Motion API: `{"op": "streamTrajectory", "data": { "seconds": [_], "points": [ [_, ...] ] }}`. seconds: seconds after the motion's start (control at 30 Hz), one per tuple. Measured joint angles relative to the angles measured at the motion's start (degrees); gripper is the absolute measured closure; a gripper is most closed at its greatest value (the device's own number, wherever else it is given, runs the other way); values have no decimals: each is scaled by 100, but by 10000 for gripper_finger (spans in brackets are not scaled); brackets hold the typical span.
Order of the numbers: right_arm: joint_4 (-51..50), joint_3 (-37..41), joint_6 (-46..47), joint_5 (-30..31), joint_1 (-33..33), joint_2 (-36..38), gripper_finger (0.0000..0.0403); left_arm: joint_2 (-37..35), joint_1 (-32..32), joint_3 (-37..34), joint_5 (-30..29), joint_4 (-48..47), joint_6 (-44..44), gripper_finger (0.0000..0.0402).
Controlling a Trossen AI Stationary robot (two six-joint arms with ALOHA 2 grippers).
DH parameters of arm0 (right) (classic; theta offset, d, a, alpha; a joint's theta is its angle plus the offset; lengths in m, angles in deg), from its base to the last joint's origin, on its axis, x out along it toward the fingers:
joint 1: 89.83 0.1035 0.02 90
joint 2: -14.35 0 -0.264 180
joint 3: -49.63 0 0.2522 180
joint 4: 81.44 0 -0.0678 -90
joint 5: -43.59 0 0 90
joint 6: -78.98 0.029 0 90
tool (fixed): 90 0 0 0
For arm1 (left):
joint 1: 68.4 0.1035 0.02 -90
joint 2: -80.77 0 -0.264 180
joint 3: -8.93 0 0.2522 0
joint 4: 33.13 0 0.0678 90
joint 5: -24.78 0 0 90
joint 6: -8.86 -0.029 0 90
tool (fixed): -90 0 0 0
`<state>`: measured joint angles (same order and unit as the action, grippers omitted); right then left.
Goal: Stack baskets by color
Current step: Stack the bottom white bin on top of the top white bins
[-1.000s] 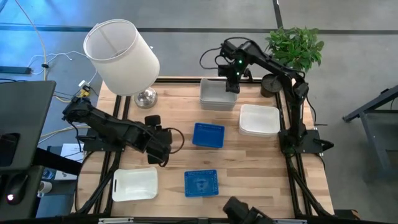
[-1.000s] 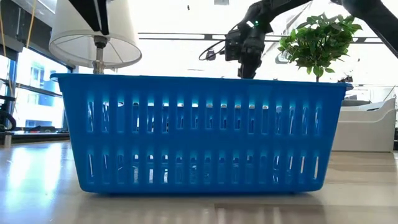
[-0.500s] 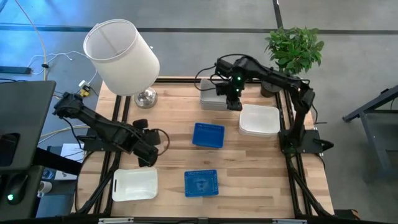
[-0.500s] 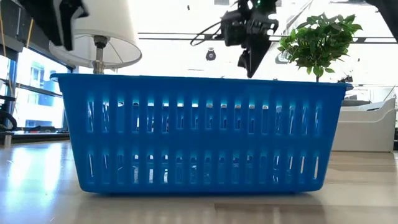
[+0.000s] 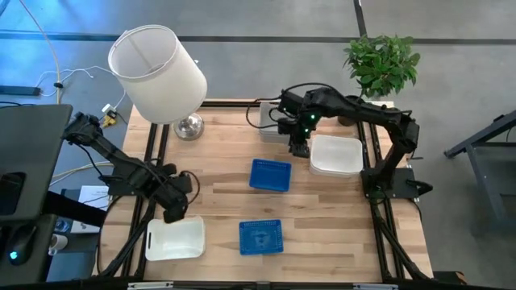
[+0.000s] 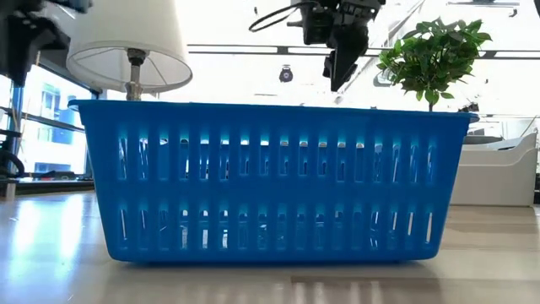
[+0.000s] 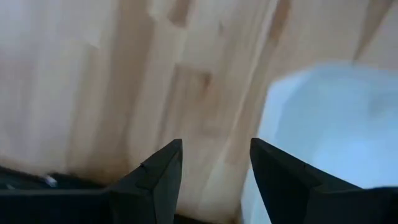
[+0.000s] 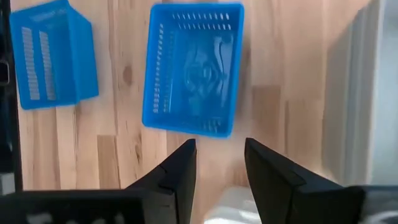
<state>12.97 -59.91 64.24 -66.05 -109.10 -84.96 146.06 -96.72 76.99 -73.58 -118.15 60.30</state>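
Right gripper (image 5: 299, 147), fingers apart and empty, hung between grey baskets (image 5: 270, 122) and white baskets (image 5: 336, 155); blue basket (image 5: 270, 175) at its 7 o'clock.

Both grippers' fingers (image 7: 161, 171) apart — empty

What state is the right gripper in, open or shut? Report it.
Open and empty. The right gripper shows bare wood between its two fingers, and it hangs above the table beside the grey basket stack.
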Motion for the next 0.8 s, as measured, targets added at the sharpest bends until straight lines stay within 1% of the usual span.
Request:
{"op": "streamTrajectory", "data": {
  "seconds": [0.1, 0.17, 0.27, 0.33, 0.6, 0.8],
  "points": [
    [305, 197, 304, 4, 181, 4, 280, -5, -297, -205, 302, 243, 133, 227],
    [431, 304, 480, 35, 311, 4, 280, 23, -481, -350, 389, 408, 245, 227],
    [598, 466, 751, 344, 535, 4, 280, 7, -754, -557, 540, 776, 470, 227],
    [649, 544, 947, 513, 673, 4, 279, 14, -934, -682, 637, 839, 611, 227],
    [696, 686, 1598, 885, 1253, 4, 279, 12, -1635, -1126, 643, 911, 1433, 227],
    [748, 686, 2021, 1058, 1628, 4, 279, 12, -2002, -1445, 798, 1696, 1652, 227]
  ]
}}
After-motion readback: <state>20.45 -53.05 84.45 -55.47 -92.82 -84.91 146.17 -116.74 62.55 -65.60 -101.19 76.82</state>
